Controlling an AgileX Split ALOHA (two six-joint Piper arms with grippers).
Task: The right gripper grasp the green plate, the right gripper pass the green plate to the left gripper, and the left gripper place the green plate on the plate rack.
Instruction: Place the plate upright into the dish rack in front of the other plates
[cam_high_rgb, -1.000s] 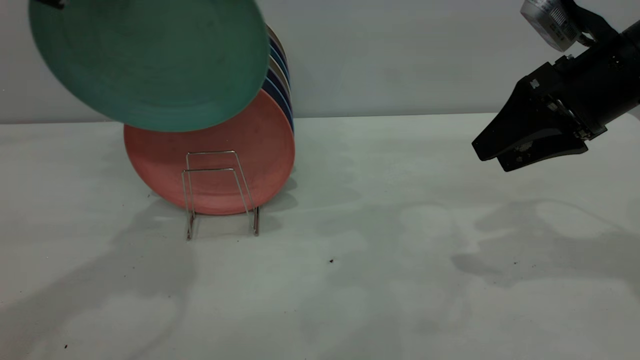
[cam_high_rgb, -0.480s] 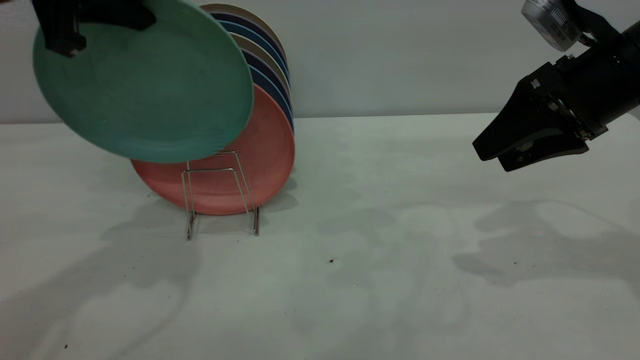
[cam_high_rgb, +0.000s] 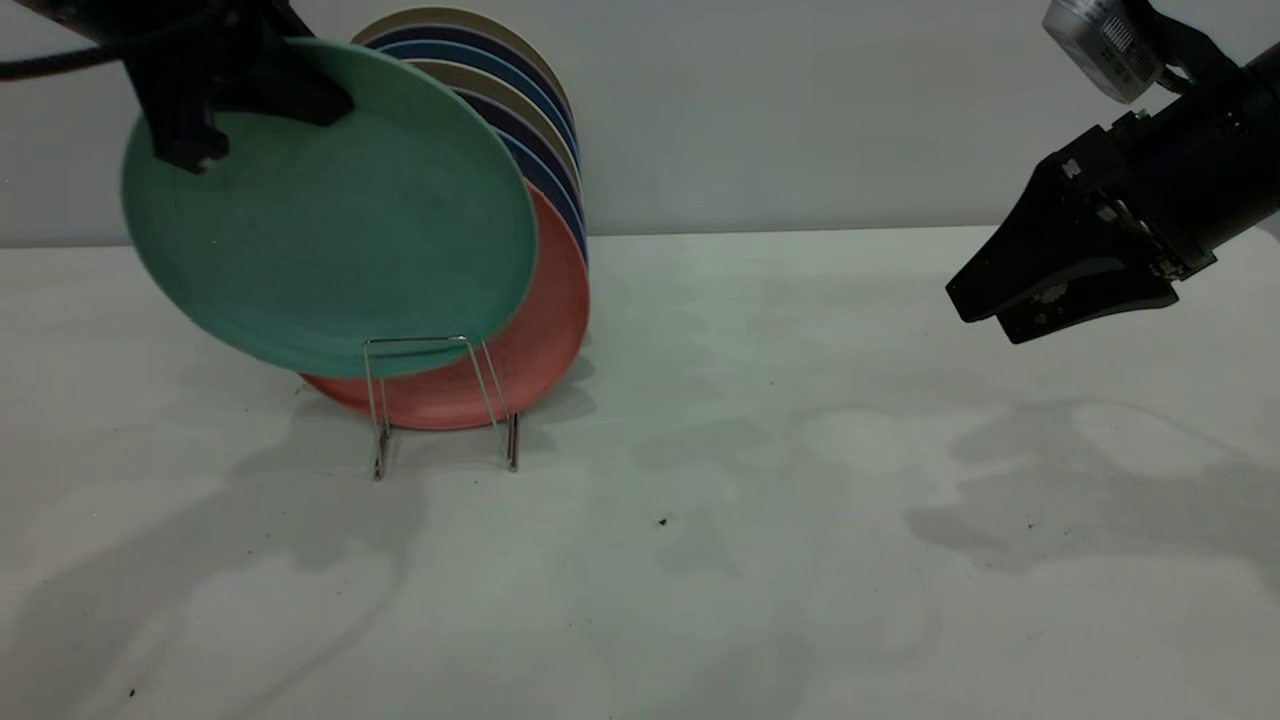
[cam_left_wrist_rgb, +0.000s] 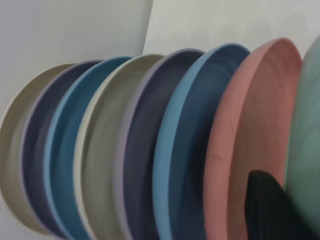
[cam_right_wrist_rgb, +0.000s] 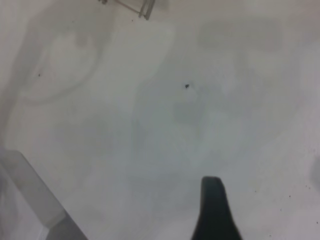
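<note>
Nearest the camera the pale worktop lies bare but for specks and the arms' shadows. Next comes the plate rack, its front wire loops standing upright with the green plate's lower rim already entering between them, which I take to be the place meant for the incoming plate.

Just behind the front loop and ahead of the rear one hangs the green plate. It is tilted, face toward the camera, its lower rim below the top of the front loop and overlapping it in this view, though whether it touches the wire I cannot tell. The tilt looks chosen so the lower rim can go in first, ahead of the salmon-pink plate directly behind it.

The left claw is clamped on the plate's upper left rim, reaching down from the top left corner with its arm above the rack (gripping at the top leaves the lower rim free to enter the slot). Its wrist view shows one dark finger lying between the green plate and the pink one.

Behind the pink plate stands a row of blue, navy and beige plates, on edge and leaning the same way.

The right claw hovers well apart over the right of the worktop, pointing down and leftward, holding nothing; its two jaws are nearly fully open.
</note>
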